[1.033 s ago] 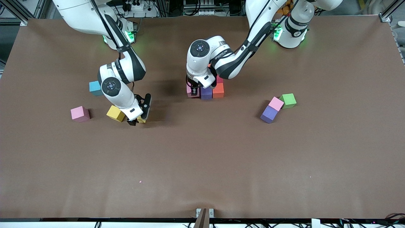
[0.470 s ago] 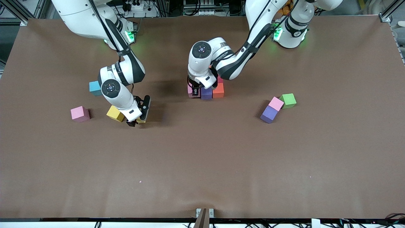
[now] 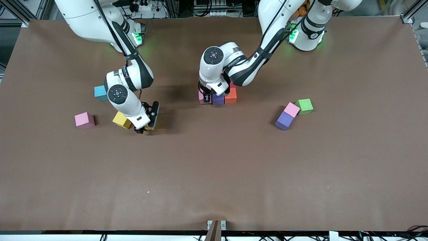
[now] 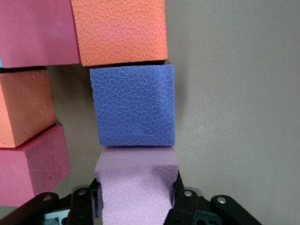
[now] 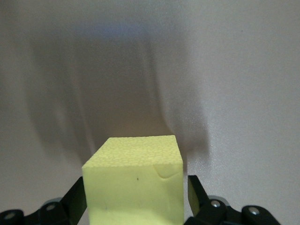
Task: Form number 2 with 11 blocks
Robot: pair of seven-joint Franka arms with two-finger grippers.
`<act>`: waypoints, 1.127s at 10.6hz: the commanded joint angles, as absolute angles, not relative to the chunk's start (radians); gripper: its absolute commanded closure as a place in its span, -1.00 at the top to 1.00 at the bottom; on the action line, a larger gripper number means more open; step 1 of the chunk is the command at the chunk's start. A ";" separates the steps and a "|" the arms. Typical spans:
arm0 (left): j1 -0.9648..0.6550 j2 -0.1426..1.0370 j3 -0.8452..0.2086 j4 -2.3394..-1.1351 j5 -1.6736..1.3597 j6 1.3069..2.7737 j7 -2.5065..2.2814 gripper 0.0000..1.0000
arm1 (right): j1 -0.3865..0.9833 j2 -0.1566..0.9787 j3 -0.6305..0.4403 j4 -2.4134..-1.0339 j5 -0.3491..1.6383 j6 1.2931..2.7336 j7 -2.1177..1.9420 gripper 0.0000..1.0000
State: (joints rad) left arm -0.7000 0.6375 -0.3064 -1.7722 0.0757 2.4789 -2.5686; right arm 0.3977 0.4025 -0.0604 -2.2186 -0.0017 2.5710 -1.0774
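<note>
My left gripper (image 3: pixel 207 97) is shut on a pink block (image 4: pixel 136 185), set down against a purple block (image 4: pixel 133 105) at the camera-side edge of the number 2 cluster. In that cluster also sit an orange block (image 3: pixel 230 95), a second orange block (image 4: pixel 23 112) and red blocks (image 4: pixel 35 30). My right gripper (image 3: pixel 144 127) stands open low over the table with a yellow block (image 5: pixel 133 187) between its fingers. A second yellow block (image 3: pixel 122 119) lies beside it.
A loose pink block (image 3: pixel 84 120) and a light blue block (image 3: pixel 99 93) lie toward the right arm's end. A purple block (image 3: pixel 284 120), a pink block (image 3: pixel 292 109) and a green cube (image 3: pixel 304 106) touch in a diagonal row toward the left arm's end.
The right gripper's fingers have narrowed around the yellow block. The left hand has shifted slightly with the pink block, staying against the purple one.
</note>
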 commanded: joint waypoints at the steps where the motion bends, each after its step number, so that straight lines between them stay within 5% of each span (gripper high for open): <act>1: -0.699 0.637 -0.307 -1.779 0.109 2.496 -2.588 -0.15 | 0.370 0.397 -0.041 -2.218 0.003 2.577 -1.097 0.03; 8: -0.698 0.649 -0.304 -1.778 0.126 2.497 -2.589 -0.13 | 0.370 0.388 -0.040 -2.092 0.081 2.453 -1.085 0.02; 9: -0.698 0.649 -0.304 -1.778 0.126 2.497 -2.588 -0.01 | 0.373 0.388 -0.040 -2.086 0.115 2.453 -1.077 0.02; 10: -0.699 0.652 -0.304 -1.778 0.126 2.497 -2.589 0.99 | 0.377 0.391 -0.040 -2.077 0.118 2.453 -1.039 0.02; 12: -0.696 0.653 -0.304 -1.773 0.124 2.497 -2.594 1.00 | 0.383 0.391 -0.041 -2.072 0.118 2.456 -0.948 0.01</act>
State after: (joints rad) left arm -0.6996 0.6525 -0.3031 -1.7734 0.0965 2.4830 -2.5686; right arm 0.3888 0.3984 -0.0509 -2.0797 0.1036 2.4696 -1.0017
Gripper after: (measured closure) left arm 0.198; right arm 0.441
